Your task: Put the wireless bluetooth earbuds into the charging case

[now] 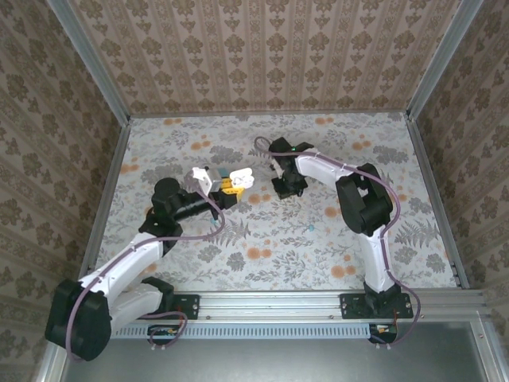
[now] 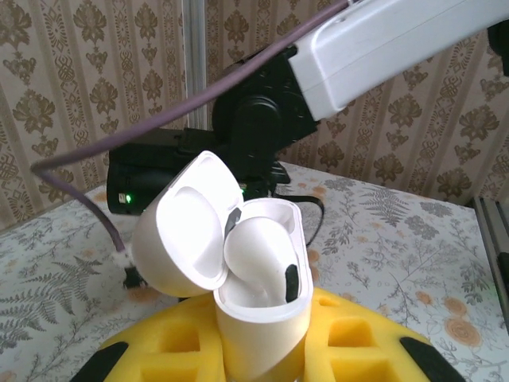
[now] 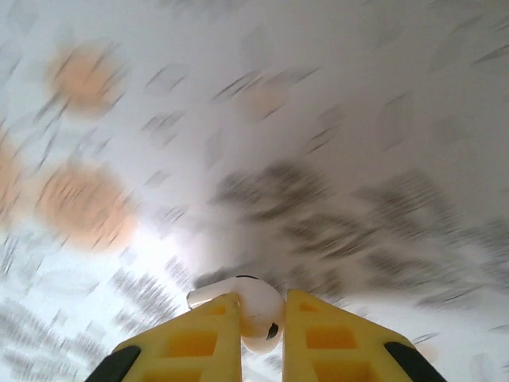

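My left gripper point(image 2: 266, 322) is shut on the white charging case point(image 2: 262, 342) and holds it upright between yellow fingers point(image 2: 159, 350). The case's lid point(image 2: 187, 231) hangs open to the left, and one white earbud point(image 2: 258, 255) sits inside. From above, that case point(image 1: 241, 179) is left of centre, with the left gripper point(image 1: 229, 185) on it. My right gripper point(image 3: 261, 299) is shut on a second white earbud point(image 3: 256, 309), just above the blurred floral table surface point(image 3: 318, 119). The right gripper point(image 1: 281, 191) stands a short way right of the case.
The floral table point(image 1: 262, 255) is walled by patterned panels point(image 1: 262, 56) at the back and sides. A tiny teal-blue speck point(image 1: 312, 228) lies on the table near the right arm's elbow point(image 1: 362, 203). The right arm point(image 2: 382, 40) and its cable cross above the case in the left wrist view.
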